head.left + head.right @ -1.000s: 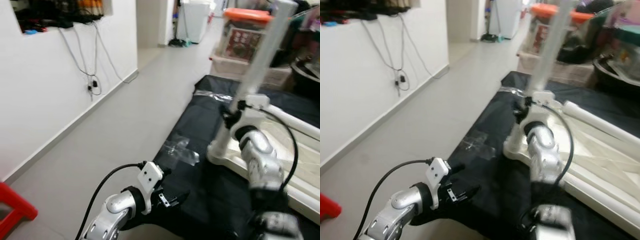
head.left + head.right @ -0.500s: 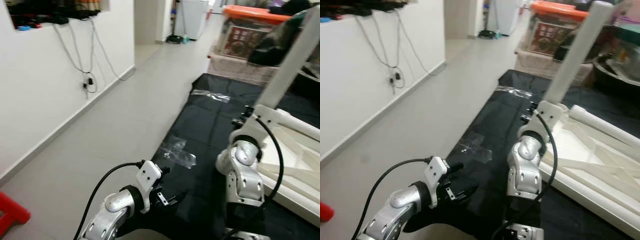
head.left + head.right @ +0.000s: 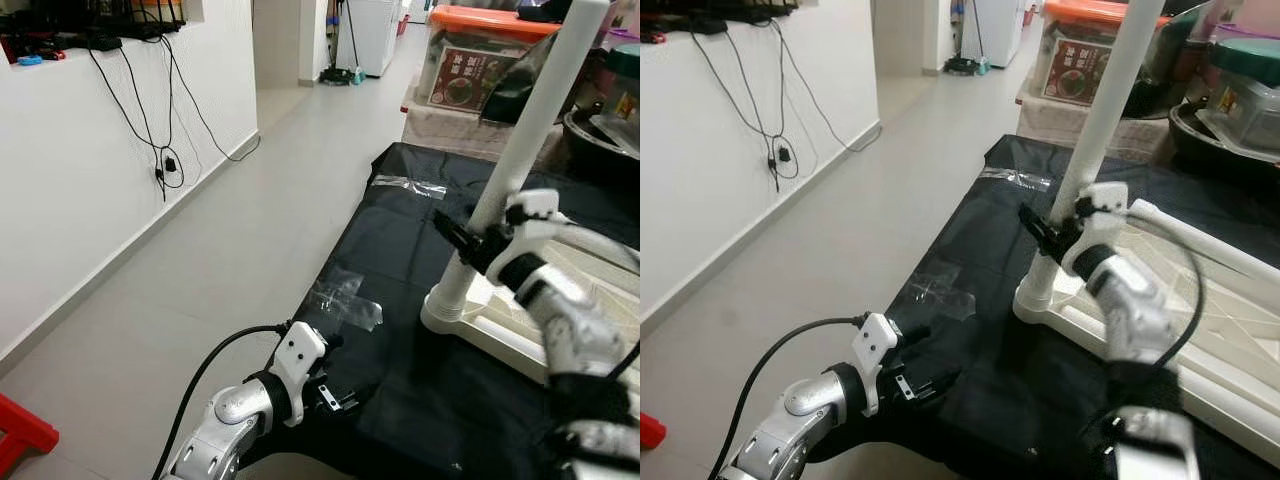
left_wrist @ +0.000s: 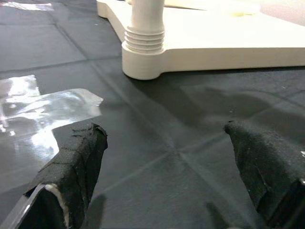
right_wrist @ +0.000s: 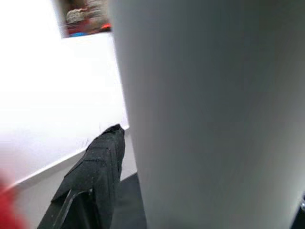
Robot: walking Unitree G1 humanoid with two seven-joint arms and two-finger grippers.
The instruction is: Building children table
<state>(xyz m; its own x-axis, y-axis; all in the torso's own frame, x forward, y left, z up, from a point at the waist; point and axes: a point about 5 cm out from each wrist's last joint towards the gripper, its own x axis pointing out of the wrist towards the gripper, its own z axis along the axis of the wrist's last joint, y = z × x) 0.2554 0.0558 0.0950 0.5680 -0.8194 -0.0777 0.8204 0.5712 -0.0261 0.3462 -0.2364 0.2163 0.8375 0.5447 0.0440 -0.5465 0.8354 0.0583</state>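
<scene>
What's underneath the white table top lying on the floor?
A black mat lies under the white table top. The floor beneath the mat is covered. The right hand is open at the upright leg.

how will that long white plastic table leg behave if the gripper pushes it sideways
The long white plastic table leg looks stiff, probably hollow and light. Seated in the upturned white tabletop, it would likely lever that instead of bending. The right gripper could slip on its smooth round surface.

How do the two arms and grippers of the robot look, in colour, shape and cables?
Both arms are silver metal with rounded joint shells and black bands. The left gripper and right gripper each have two long black fingers; fabric-like black padding covers the fingertips. A white block sits at each wrist, and a black cable loops along each arm.
</scene>
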